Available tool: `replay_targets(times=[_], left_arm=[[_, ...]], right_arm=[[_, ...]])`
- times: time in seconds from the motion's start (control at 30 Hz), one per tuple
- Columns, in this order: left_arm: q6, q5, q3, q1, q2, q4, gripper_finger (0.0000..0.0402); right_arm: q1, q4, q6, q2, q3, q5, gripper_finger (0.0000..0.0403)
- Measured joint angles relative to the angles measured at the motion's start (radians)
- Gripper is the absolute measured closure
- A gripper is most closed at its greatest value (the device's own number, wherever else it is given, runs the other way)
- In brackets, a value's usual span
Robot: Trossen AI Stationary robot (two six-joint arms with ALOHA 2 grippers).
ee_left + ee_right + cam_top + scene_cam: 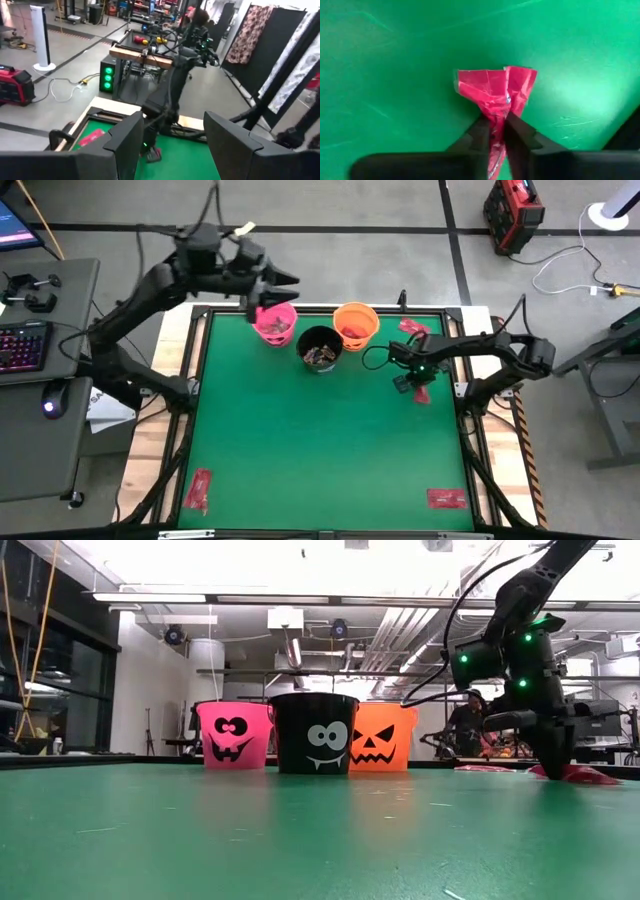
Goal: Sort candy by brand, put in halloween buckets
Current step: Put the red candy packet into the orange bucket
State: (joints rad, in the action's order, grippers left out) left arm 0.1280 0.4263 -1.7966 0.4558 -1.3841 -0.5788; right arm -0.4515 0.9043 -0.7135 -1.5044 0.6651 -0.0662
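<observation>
Three buckets stand in a row near the table's far edge: pink (275, 323), black (319, 347) and orange (355, 322), each holding candy. My right gripper (418, 383) points down at the table's right side, shut on a red candy packet (496, 92). My left gripper (290, 280) hovers open above the pink bucket, its fingers (125, 137) spread wide in the left wrist view. More red packets lie flat on the mat: one near the far right corner (412, 327), one at the near left (198, 488), one at the near right (446, 498). My right gripper pinches the red packet between its two fingers at the packet's crumpled middle (498, 116), coming from above and pointing down. The wrapper bunches between the fingertips and fans out beyond them. In the low view the packet (575, 774) rests on the mat.
The green mat (320, 440) has open room across its middle and near side. A black frame rims the table (190, 380). A keyboard and mouse sit on a side desk at the left (25, 345). A person shows far behind the table (468, 720).
</observation>
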Motion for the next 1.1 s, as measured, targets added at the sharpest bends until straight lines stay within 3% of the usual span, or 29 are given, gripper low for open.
replay_targets(times=[0.1,0.27,0.37,0.5,0.63,0.77,0.93,1.1], left_arm=[[-0.003,-0.048,0.000,-0.024,0.047,-0.071,0.0204],[-0.033,-0.218,0.041,-0.090,0.125,-0.189,0.0204],[0.029,-0.284,0.196,-0.130,0.198,-0.119,0.0204],[0.179,-0.330,0.499,-0.171,0.308,0.107,0.0204],[0.370,-0.370,0.797,-0.201,0.394,0.371,0.0204],[0.550,-0.389,1.018,-0.236,0.441,0.533,0.0204],[0.690,-0.413,1.184,-0.302,0.482,0.536,0.0204],[0.759,-0.412,1.231,-0.368,0.536,0.481,0.0204]], right_arm=[[0.000,0.008,0.029,-0.004,0.011,0.007,0.0378],[0.029,0.078,0.110,0.045,0.135,-0.016,0.0393],[0.017,0.124,0.155,0.081,0.253,-0.061,0.0391],[-0.030,0.098,0.214,0.104,0.439,-0.123,0.0397],[-0.075,-0.079,0.292,0.102,0.552,-0.122,0.0395],[-0.112,-0.262,0.335,0.089,0.587,-0.124,0.0396],[-0.145,-0.406,0.378,0.016,0.589,-0.081,0.0388],[-0.163,-0.444,0.356,-0.086,0.589,-0.049,0.0330]])
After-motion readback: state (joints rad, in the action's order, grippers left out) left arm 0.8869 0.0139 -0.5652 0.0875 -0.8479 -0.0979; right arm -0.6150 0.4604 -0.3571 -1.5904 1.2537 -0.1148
